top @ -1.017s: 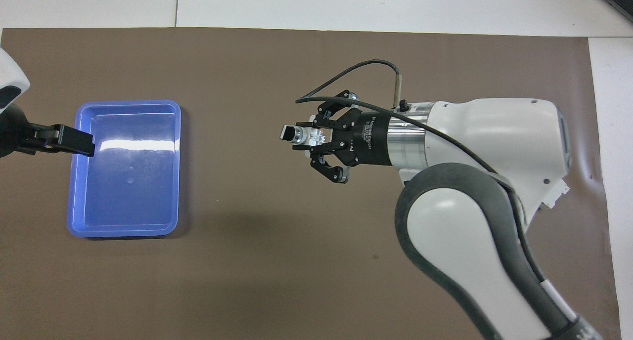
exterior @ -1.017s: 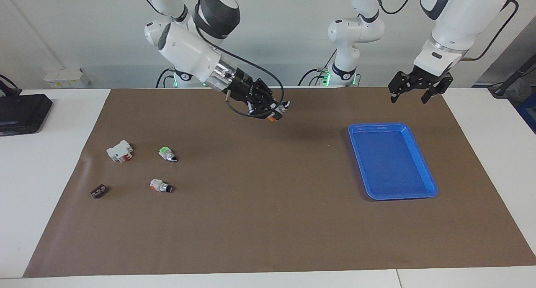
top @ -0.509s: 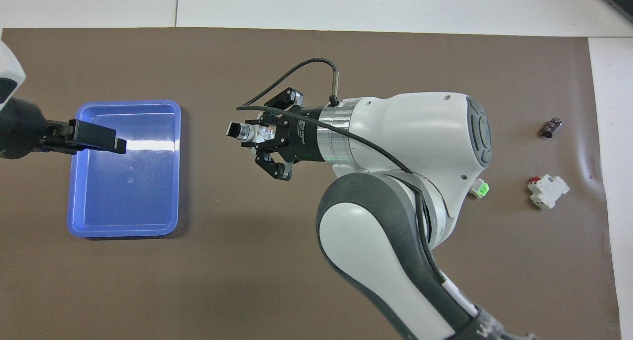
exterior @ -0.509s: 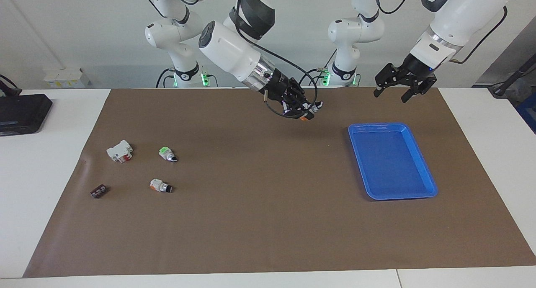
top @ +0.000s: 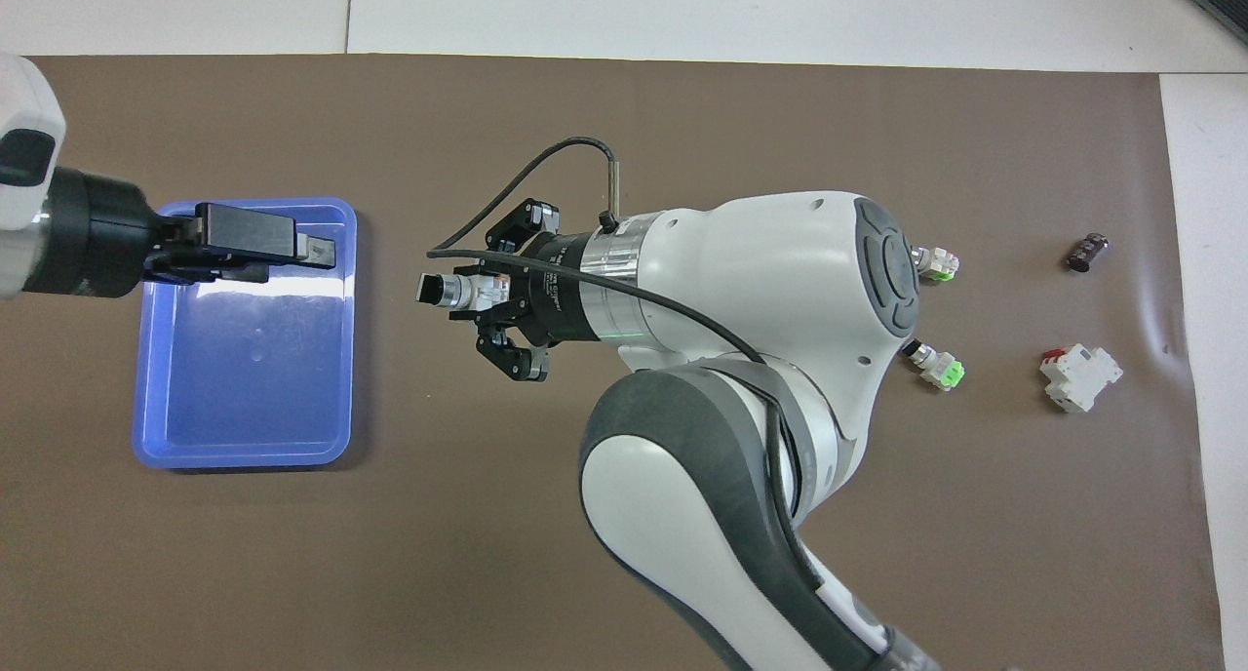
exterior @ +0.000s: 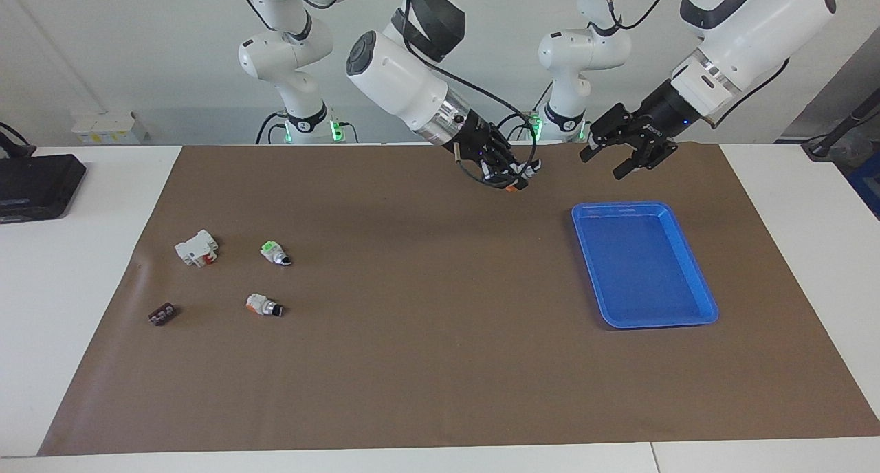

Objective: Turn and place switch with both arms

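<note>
No text, label, brand or number can be read anywhere; small print on the right gripper's (top: 458, 296) black body is illegible.

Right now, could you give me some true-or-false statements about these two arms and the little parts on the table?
1. The right end effector grips an orange-ended switch in the air. True.
2. The blue tray has a switch in it. False: nothing lies in it.
3. The left end effector is open and holds nothing. True.
4. The green-ended switch sits beside the tray. False: it lies on the brown mat toward the right arm's end, well apart from the tray.
</note>
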Robot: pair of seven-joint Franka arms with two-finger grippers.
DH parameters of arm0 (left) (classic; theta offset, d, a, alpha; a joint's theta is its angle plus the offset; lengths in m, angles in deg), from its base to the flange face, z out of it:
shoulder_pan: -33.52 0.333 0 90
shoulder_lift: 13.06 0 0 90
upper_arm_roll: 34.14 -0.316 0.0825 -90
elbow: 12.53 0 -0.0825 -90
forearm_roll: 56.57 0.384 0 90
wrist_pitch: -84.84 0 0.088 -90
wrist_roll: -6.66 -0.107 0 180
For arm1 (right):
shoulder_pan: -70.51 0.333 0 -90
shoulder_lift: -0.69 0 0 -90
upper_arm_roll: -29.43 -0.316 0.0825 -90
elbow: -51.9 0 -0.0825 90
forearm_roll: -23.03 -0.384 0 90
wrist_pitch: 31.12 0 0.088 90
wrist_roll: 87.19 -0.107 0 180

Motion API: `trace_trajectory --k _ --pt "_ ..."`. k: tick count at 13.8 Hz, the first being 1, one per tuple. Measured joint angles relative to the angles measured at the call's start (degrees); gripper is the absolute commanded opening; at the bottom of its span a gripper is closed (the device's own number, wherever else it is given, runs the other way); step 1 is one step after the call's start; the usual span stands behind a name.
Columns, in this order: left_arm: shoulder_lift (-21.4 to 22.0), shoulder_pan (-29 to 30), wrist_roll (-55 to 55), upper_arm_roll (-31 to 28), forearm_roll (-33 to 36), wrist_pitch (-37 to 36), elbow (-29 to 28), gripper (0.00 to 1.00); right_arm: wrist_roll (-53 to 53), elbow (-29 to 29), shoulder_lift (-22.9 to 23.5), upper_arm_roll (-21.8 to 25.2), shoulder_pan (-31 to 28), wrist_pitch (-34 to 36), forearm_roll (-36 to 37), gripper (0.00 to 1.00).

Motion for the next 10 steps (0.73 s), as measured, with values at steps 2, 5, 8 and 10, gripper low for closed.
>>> trace_trajectory --k 2,5,8,10 --pt "0.15 -0.59 -2.04 0.02 -4.32 0.20 -1.78 0.79 0.00 0.00 0.00 0.00 0.01 0.14 0.04 0.00" --pt "0.22 -0.61 -4.56 -0.15 -9.88 0.37 -3.57 0.74 0.00 0.00 0.00 -0.01 0.06 0.19 0.17 0.00" --pt "0.29 -0.79 -7.12 -0.11 -10.83 0.39 -3.88 0.62 0.00 0.01 0.00 -0.02 0.66 0.45 0.97 0.00" --pt "0.32 -0.81 -8.79 -0.10 -11.83 0.39 -3.97 0.62 0.00 0.04 0.00 -0.02 1.00 0.46 1.34 0.00"
